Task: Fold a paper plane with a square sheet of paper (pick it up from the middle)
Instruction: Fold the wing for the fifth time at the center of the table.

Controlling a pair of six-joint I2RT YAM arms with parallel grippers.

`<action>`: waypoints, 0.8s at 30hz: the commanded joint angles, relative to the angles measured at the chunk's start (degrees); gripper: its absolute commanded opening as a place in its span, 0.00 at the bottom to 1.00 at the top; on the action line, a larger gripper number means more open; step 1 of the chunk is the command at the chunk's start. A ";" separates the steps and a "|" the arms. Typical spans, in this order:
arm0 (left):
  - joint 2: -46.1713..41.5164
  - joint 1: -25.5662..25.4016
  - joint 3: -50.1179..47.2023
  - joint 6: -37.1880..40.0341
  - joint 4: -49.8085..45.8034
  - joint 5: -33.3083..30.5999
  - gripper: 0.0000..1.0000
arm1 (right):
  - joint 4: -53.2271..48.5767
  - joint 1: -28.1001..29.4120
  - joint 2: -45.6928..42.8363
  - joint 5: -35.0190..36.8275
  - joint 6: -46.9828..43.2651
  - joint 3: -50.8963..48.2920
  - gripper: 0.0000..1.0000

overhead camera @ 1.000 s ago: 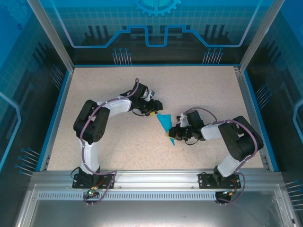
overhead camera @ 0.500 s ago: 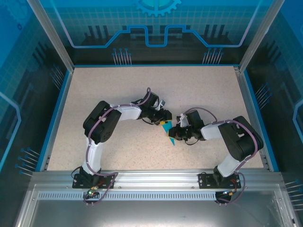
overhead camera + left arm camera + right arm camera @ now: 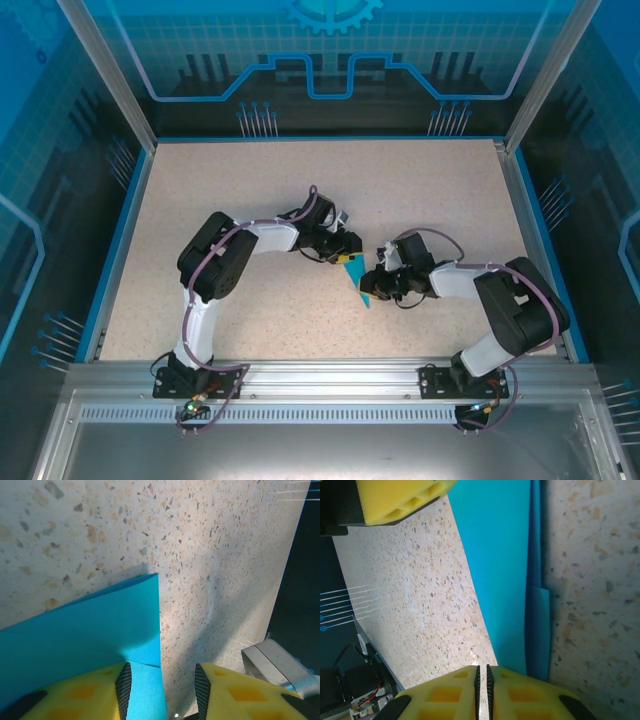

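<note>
The square sheet of paper [image 3: 364, 291] lies on the table as a narrow cyan folded triangle, its tip pointing toward the arms. My left gripper [image 3: 352, 262] is over its far end. In the left wrist view the left gripper [image 3: 162, 690] is open: one yellow finger rests on the paper [image 3: 100, 625], whose edge runs between the jaws, and bare table shows beside it. My right gripper [image 3: 374, 282] sits at the sheet's right side. In the right wrist view the right gripper [image 3: 481, 680] is shut, with one finger lying over the paper [image 3: 505, 570] and its folded flap.
The speckled table [image 3: 250, 190] has a raised blue rim [image 3: 120, 230] and an aluminium rail [image 3: 330, 375] at the near edge. Both grippers are almost touching over the paper. The left gripper's yellow finger [image 3: 395, 500] shows in the right wrist view.
The left arm has swung right and toward the near edge, and its gripper now covers the paper's wide far end. The right arm's elbow has shifted slightly right; the paper stays put.
</note>
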 commanded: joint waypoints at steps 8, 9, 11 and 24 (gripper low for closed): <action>2.74 -0.14 0.14 1.50 -6.43 -3.67 0.42 | -2.68 0.43 2.80 0.26 -1.57 -1.19 0.15; 2.70 -0.17 0.15 1.56 -6.52 -3.85 0.42 | -2.47 0.44 3.07 0.27 -1.55 -1.91 0.15; 2.61 -0.10 0.15 1.63 -6.67 -3.93 0.42 | -2.21 0.44 3.06 0.23 -1.62 -3.01 0.15; 2.31 0.53 0.15 1.94 -7.37 -4.19 0.42 | -5.74 0.62 -0.94 -0.10 -2.60 -5.62 0.16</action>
